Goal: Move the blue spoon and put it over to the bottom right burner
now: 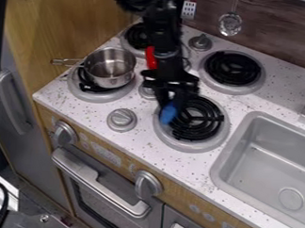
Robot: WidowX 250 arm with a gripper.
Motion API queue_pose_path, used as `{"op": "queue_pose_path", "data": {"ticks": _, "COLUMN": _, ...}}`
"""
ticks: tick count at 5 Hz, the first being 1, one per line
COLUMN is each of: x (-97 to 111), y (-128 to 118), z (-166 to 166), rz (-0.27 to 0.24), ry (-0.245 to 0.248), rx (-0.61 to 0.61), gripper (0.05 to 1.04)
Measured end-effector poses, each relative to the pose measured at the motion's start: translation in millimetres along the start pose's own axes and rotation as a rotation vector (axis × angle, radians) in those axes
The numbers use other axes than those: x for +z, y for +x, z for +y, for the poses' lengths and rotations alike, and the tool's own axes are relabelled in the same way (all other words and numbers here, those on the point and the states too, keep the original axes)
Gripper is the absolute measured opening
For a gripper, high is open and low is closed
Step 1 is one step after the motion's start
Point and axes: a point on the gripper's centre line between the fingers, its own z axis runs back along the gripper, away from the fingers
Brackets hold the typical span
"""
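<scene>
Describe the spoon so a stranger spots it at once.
Start at the big grey sink on the right, then go to the burner just left of it. Over that burner's left edge shows the spoon, bright blue against black coils and a silver knob.

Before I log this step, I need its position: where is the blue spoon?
In the camera view, the blue spoon is just below the gripper, over the left edge of the bottom right burner.

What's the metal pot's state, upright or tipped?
Upright: the pot sits on the front left burner, open rim facing up.
</scene>
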Motion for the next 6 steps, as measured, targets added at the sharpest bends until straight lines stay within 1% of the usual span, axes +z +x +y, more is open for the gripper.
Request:
{"op": "queue_pose_path", "data": {"ticks": 1, "x": 4.4, "y": -9.0, "z": -19.8, "rz": -0.011, "ry": -0.019, "rx": -0.04, "gripper": 0.402}}
{"op": "queue_pose_path", "data": {"ticks": 2, "x": -0.5, "y": -15.3, "z": -22.7, "rz": 0.001, "ry": -0.02, "rx": -0.02, "gripper": 0.402}}
{"op": "queue_pose_path", "data": {"ticks": 3, "x": -23.1, "y": -15.3, "z": -20.9, "rz": 0.003, "ry": 0.069, "rx": 0.027, "gripper": 0.402}}
{"op": "queue_pose_path", "data": {"ticks": 4, "x": -25.3, "y": -10.7, "z": -17.1, "rz": -0.028, "ry": 0.106, "rx": 0.05, "gripper": 0.402}}
{"op": "queue_pose_path", "data": {"ticks": 5, "x": -27.3, "y": -8.0, "z": -13.7, "rz": -0.032, "ry": 0.14, "rx": 0.068, "gripper": 0.45}}
{"op": "queue_pose_path", "data": {"ticks": 6, "x": -22.3, "y": -8.9, "z": -13.7, "rz": -0.057, "ry": 0.141, "rx": 0.055, "gripper": 0.753}}
